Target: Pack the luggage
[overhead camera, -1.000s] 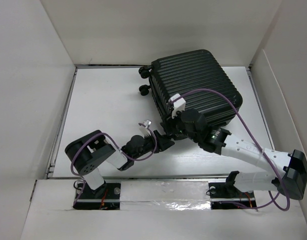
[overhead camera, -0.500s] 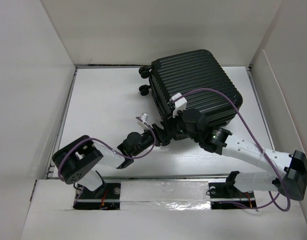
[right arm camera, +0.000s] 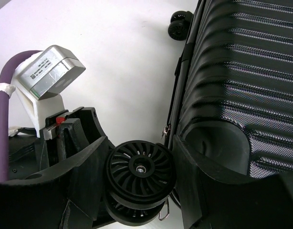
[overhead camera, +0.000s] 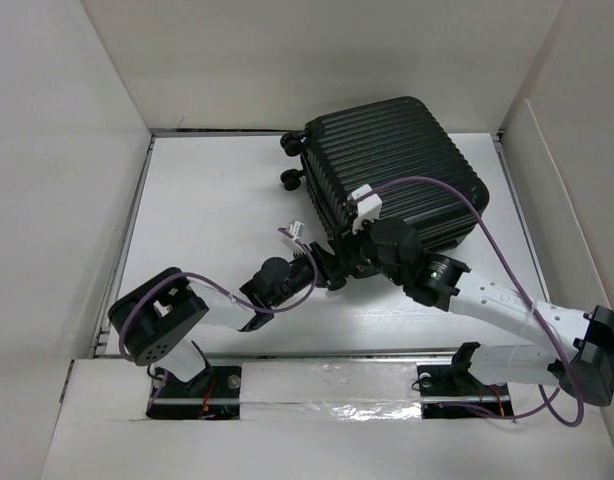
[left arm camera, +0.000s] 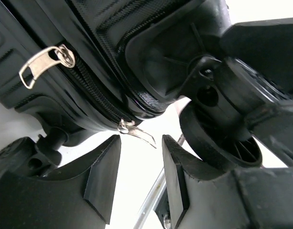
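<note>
Top external view is dominated by the luggage (overhead camera: 397,165), which is laid flat on the white table (overhead camera: 217,190) with its ribbed shell up and its lid down, so packing is judged to be at the zipping stage. Both arms are brought to the near left corner of the luggage. In the right wrist view a wheel (right arm camera: 141,168) at that corner is seen clamped between the fingers of the right gripper (right arm camera: 139,140), pressed from both sides. This hold is presumably meant to keep the luggage from sliding while the zip is worked. In the left wrist view the left gripper (left arm camera: 141,143) is held just under the same corner with its jaws apart and nothing gripped. A silver zipper pull (left arm camera: 135,132) hangs from the zip track (left arm camera: 96,98) right at the mouth of that gap. The gripper seems to be lined up so that the pull can be pinched. A second pull (left arm camera: 40,67) is seen further along the seam of the luggage, away from both grippers. How much of the zip is already closed cannot be told. A slip off the thin pull is the likely risk.
</note>
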Motion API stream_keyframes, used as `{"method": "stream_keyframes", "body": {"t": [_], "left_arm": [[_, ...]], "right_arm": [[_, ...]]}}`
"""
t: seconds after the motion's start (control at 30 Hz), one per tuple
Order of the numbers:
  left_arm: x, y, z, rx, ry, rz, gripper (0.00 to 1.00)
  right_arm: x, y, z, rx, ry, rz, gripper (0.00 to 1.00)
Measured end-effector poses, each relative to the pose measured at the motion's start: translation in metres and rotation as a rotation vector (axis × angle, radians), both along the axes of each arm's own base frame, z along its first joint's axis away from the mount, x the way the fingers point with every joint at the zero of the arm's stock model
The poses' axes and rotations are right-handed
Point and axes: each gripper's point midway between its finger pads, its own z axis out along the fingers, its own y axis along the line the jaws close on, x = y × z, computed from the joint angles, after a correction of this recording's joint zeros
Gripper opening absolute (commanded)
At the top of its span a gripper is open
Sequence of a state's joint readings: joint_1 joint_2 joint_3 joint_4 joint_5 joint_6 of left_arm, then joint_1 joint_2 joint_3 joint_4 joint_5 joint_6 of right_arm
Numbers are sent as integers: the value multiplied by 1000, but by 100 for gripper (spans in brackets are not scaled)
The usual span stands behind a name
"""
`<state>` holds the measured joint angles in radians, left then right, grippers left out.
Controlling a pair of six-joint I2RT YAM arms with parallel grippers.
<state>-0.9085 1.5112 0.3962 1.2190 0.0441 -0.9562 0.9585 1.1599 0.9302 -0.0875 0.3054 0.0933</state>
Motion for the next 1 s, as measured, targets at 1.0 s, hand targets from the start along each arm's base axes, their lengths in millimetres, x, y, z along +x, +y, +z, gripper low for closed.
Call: {"method": "stream_keyframes", "body": {"t": [1.0], "left_arm": [[6, 16, -17, 19, 44, 71, 44]], "right_arm": [[-19, 31, -4, -12, 41, 217, 11]]}}
